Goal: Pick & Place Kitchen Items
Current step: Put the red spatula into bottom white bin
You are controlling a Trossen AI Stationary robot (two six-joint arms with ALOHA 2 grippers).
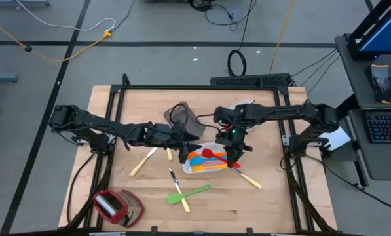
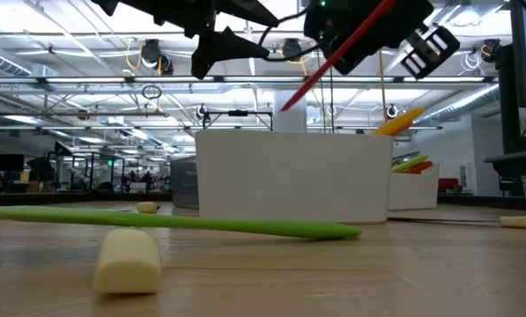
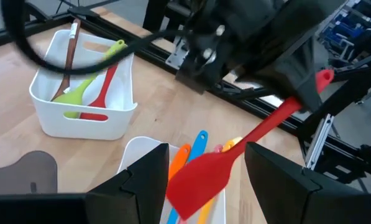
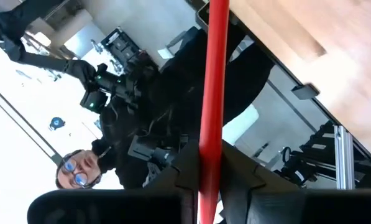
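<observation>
On the near left of the desk (image 1: 260, 203) lies a red-and-silver item with a woven part (image 1: 116, 206), apart from all containers.

The left claw (image 1: 188, 145) hangs above the desk centre with its fingers (image 3: 141, 186) spread and nothing between them. It sits just left of the white tray (image 1: 190, 168).

A pale-handled knife (image 1: 143, 162) lies loose on the desk to the left of the white tray. A second knife (image 1: 173, 178) and a green spatula (image 1: 190, 194) lie on the near side of that tray.

A grey-brown tray (image 1: 187, 118) stands on the far side of the left claw. Its contents cannot be made out.

The white tray at the desk centre holds an orange utensil (image 3: 178, 160), a blue utensil (image 3: 197, 140) and a yellow one (image 3: 232, 144), lying side by side.

A second white bin (image 3: 79, 115) stands farther back on the desk. It holds a green spoon (image 3: 86, 87), a red utensil (image 3: 104, 84) and a brown spoon (image 3: 69, 53).

The right claw (image 1: 234, 157) is above the right end of the central white tray, pressed together on the handle of a red spatula (image 3: 204, 174). The spatula is held clear of the desk, its blade over that tray's contents.

Another pale-handled knife (image 1: 249, 178) lies on the desk just right of the tray.
</observation>
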